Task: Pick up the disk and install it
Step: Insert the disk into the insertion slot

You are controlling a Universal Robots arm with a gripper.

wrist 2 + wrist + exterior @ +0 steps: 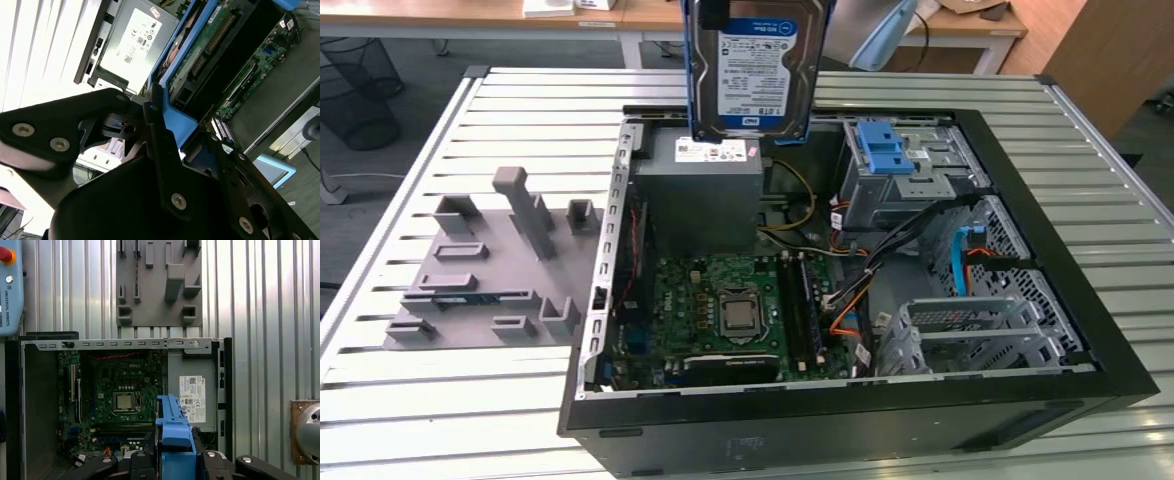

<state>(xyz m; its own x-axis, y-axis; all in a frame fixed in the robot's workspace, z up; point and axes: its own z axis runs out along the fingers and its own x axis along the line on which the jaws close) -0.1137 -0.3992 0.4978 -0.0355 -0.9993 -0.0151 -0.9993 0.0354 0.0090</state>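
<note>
The disk (758,70) hangs upright in the air over the back of the open computer case (1067,330), its blue-and-white label facing the exterior view. A blue plastic rail frame runs along its sides. In both wrist views my gripper (175,460) is shut on the blue frame (174,432), with black fingers (220,462) pressing it from either side. The second wrist view shows the gripper (185,145) on the blue frame (175,117), with the disk's green circuit-board underside (205,50) beyond it. The disk sits above the grey power-supply box (700,195).
The case lies open on a slatted metal table (520,110). Inside are the motherboard (720,300), cables, a drive bay with a blue latch (883,150) and a metal drive cage (974,335). A grey fixture plate (487,265) lies at the exterior view's left.
</note>
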